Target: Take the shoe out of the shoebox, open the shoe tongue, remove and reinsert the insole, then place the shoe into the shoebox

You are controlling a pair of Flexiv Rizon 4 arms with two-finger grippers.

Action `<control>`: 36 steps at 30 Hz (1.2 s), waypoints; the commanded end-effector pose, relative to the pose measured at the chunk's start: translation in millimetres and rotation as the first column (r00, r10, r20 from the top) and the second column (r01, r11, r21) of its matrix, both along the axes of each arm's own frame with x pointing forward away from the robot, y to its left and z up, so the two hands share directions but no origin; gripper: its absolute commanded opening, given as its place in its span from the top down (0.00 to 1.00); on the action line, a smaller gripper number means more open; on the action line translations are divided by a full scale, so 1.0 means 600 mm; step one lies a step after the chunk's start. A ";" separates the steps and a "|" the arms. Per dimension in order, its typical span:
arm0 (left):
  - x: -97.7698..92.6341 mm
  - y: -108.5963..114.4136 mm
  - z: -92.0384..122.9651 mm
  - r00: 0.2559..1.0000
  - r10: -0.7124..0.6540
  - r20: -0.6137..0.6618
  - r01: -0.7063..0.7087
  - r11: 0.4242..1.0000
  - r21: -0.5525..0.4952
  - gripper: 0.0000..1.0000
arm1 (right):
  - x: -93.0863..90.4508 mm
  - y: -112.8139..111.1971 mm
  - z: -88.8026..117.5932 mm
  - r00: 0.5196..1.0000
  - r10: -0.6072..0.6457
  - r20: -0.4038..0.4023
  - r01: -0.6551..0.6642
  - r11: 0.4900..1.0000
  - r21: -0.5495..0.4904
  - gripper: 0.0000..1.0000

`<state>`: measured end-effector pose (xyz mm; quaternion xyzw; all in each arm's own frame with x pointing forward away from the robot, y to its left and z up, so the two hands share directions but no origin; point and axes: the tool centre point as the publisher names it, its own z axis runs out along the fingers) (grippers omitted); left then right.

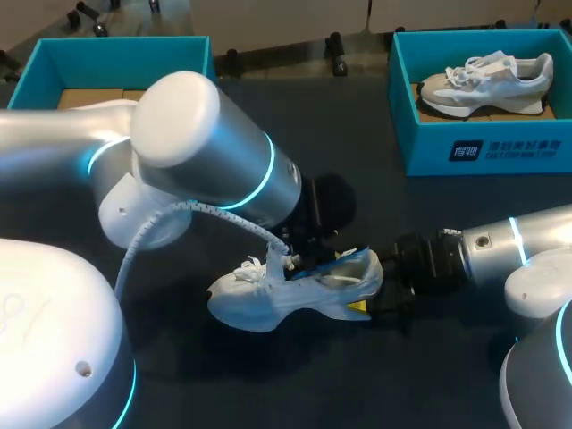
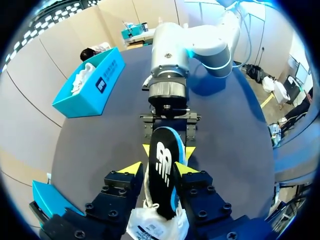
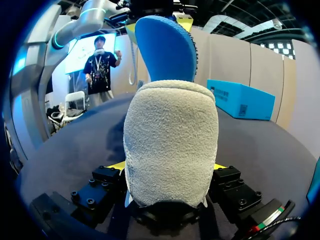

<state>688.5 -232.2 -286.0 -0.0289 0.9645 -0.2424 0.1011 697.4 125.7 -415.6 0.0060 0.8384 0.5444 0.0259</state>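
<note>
A white shoe (image 1: 268, 299) stands on its sole on the dark table (image 1: 268, 384), toe toward my left. My right gripper (image 1: 371, 299) comes in from the right and is shut on its heel. In the right wrist view the grey fuzzy heel (image 3: 170, 150) fills the space between the right gripper's (image 3: 169, 167) yellow tips. My left gripper (image 1: 299, 259) hangs over the shoe's opening, shut on the insole (image 1: 344, 261). The insole (image 2: 162, 170) is black on top with a blue edge, and it stands partly out of the shoe between the left gripper's (image 2: 157, 167) tips. Its blue underside (image 3: 165, 45) rises above the heel.
A teal shoebox (image 1: 483, 152) at the back right holds a second grey-white shoe (image 1: 487, 80). Another teal shoebox (image 1: 45, 58) stands at the back left with only brown cardboard showing inside. My left arm's big elbow (image 1: 206, 143) covers the table's middle left.
</note>
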 end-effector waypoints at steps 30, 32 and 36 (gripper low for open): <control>-0.010 0.018 0.048 0.999 -0.030 0.022 0.031 0.999 -0.045 1.00 | -0.005 0.004 -0.008 1.000 -0.002 0.001 0.002 1.000 -0.004 1.00; -0.012 0.021 0.051 0.999 -0.032 0.022 0.033 0.998 -0.046 1.00 | -0.005 0.004 -0.008 1.000 -0.002 0.001 0.002 1.000 -0.004 1.00; -0.017 0.036 0.057 0.999 -0.044 0.013 0.044 0.998 -0.051 1.00 | -0.005 0.004 -0.008 1.000 -0.002 0.001 0.002 1.000 -0.004 1.00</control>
